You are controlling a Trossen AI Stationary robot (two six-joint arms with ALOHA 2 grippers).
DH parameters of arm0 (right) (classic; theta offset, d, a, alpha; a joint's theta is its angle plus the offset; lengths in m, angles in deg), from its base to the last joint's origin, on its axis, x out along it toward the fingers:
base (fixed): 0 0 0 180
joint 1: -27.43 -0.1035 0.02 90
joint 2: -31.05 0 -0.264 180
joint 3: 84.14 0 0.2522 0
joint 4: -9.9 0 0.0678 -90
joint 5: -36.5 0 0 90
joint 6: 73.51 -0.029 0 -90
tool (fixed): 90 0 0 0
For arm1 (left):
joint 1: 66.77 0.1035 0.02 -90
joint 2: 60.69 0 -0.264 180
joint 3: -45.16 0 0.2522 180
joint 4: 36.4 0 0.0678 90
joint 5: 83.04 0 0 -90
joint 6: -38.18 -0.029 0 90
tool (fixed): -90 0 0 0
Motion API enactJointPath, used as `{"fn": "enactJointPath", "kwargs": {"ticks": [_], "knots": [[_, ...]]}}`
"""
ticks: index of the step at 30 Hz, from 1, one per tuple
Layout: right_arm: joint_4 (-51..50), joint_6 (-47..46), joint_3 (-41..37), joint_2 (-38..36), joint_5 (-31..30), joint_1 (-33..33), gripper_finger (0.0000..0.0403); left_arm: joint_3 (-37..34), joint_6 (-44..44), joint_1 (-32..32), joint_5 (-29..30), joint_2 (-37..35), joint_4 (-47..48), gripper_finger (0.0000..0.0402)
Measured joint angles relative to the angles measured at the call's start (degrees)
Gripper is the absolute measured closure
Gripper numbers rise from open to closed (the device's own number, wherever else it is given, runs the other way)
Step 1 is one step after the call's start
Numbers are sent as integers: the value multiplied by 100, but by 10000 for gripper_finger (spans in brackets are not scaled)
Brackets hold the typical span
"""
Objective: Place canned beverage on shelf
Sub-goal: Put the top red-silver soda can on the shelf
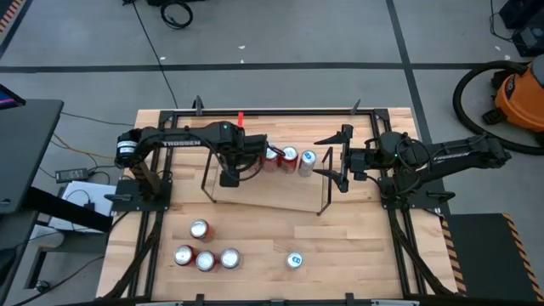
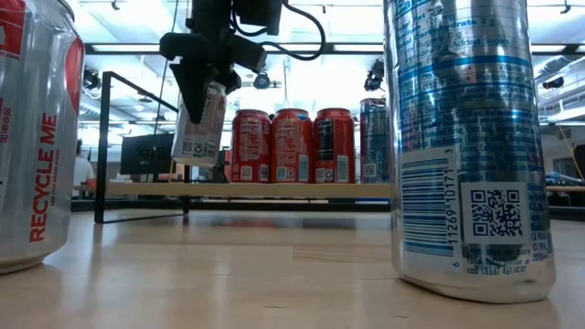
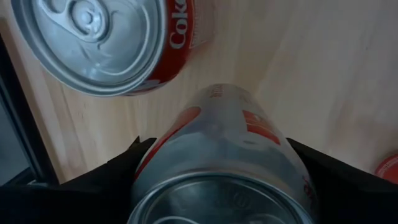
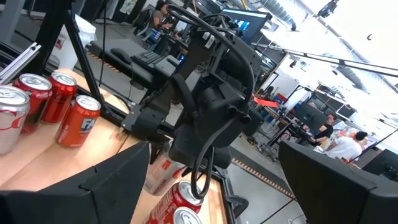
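Above the left part of the shelf [image 1: 272, 200], a light-wood board with black wire ends, my left gripper [image 1: 229, 178] points down, shut on a silver-and-red can [image 2: 201, 128]. Red cans [image 2: 292, 146] and a blue-silver can [image 2: 375, 137] stand in a row on the shelf's far right part. One of them, a red Coke can [image 3: 106, 37], stands upright beside the held can. My right gripper [image 1: 333, 161] waits open and level at the shelf's right end, touching nothing. My left gripper pinches the can's upper side walls [image 3: 155, 155] between its two fingers, close under the top rim. The fingers [image 2: 187, 78] come from above, pointing down. The can hangs below them, slightly tilted, its base [image 2: 194, 160] clear of the shelf board [image 2: 302, 190].
Several silver-and-red cans [image 1: 205, 255] and a blue-silver can [image 1: 294, 260] stand on the table near its front edge; two of them loom close in the low view [image 2: 466, 137]. The shelf's left and near parts are bare wood. Black rails [image 1: 153, 238] frame the tabletop.
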Motion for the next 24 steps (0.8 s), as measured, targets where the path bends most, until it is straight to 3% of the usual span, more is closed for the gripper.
{"fn": "enactJointPath", "kwargs": {"ticks": [10,18,24], "knots": [[-2,-66,0,0,-2,-37,34,-3,-49,182,61,-15,-71,77],[7,-13,0,-4,-9,-120,34,-669,-289,463,-84,-61,-718,77],[20,3,0,-7,-26,-120,34,-763,-516,701,-91,-77,-916,77]]}}
